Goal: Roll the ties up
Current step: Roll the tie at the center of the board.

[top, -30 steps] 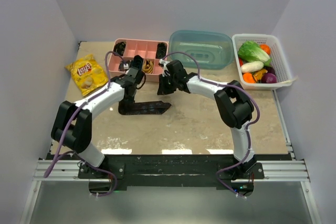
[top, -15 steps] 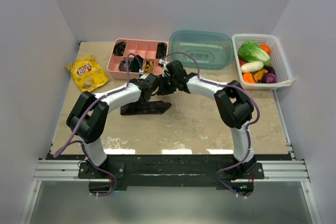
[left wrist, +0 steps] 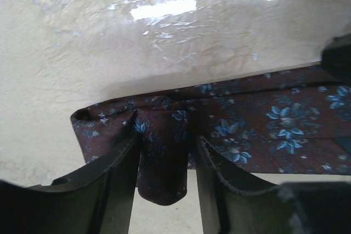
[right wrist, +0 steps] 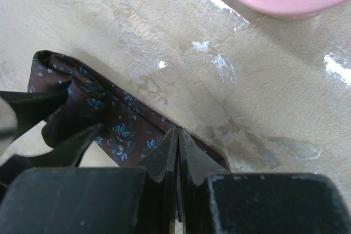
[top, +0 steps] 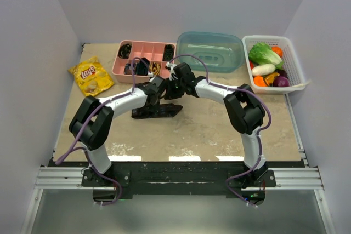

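Left arm (top: pixel 118 102) swung inward, tie (top: pixel 156 112) lying left-right, point rightward, left pincer (left wrist: pixel 167 138) astride a fold, grip unclear, right pincer (right wrist: pixel 177 132) closed

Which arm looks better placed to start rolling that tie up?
Left, probably. The left gripper straddles the folded end of the tie, where a roll would start. The right gripper is shut, tips merely at its edge farther along.

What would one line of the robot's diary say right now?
left tool: astride fold in tie | right tool: shut at tie edge | roll: not formed yet
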Tool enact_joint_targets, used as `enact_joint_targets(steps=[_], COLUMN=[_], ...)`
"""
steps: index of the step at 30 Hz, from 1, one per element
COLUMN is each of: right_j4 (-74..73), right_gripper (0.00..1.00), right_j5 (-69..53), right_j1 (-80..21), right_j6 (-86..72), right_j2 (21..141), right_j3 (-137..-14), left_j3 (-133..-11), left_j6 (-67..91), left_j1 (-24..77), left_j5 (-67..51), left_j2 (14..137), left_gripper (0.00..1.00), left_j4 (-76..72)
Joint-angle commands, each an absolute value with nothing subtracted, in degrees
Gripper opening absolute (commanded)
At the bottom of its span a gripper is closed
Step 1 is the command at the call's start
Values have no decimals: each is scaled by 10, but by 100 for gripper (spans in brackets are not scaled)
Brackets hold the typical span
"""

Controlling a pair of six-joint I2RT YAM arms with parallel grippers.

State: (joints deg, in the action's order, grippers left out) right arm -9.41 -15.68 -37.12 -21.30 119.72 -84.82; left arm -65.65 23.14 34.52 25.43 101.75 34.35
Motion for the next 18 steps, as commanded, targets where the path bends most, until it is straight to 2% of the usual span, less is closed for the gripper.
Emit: enact_joint_targets(steps=[1, 3, 11, 18], right_j4=[-91, -91, -88, -67], right_gripper=[6, 5, 5, 5], right_j5=[-157, -157, -157, -194], right_j1=[-373, -373, -373, -380], right_j6=[-202, -202, -199, -196], right_j2=[1184, 1183, 1172, 1158], right_j3=[-851, -851, -850, -847], left_j3=[-643, -644, -653, -620], left_j6=[246, 247, 245, 243], left_j1=[346, 346, 343, 291], left_j5=[189, 183, 165, 92], left_j2=[1003, 990, 921, 848], left_gripper=[57, 64, 82, 86], left_j4=[307, 306, 299, 258])
